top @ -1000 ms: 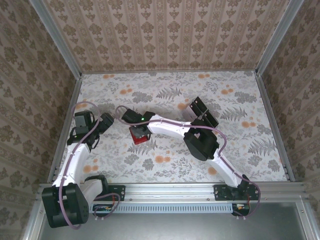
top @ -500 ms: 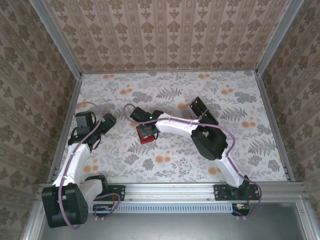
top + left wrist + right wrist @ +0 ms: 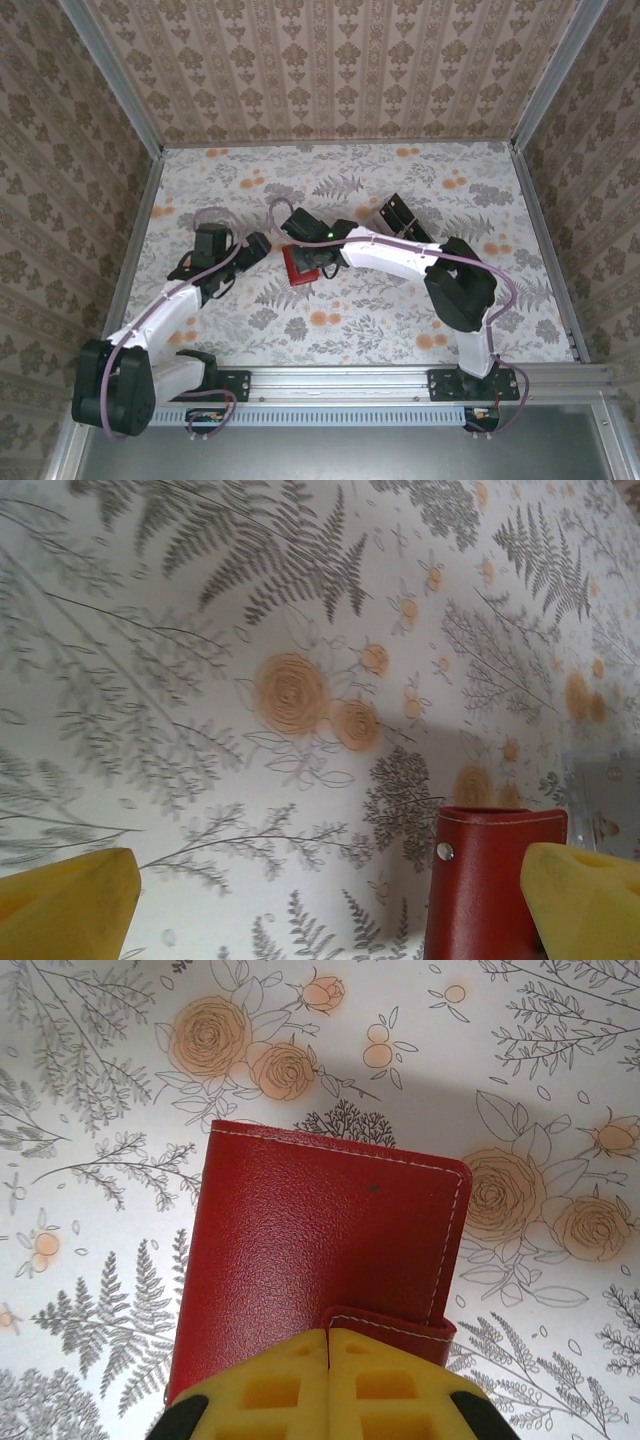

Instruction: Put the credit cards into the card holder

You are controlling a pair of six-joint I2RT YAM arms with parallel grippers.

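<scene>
Bare table (image 3: 90,1120) beyond card holder (image 3: 320,1250)

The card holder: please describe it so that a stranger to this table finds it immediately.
Look near the middle of the flowered table. There, beneath the shut right gripper, lies the card holder: small, square, closed, red, unlike the black cards nearby.

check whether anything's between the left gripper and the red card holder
nothing visible: only bare floral table cover lies between the open left gripper and the card holder. the right gripper, shut, sits at the holder's other side, not in that path
</scene>
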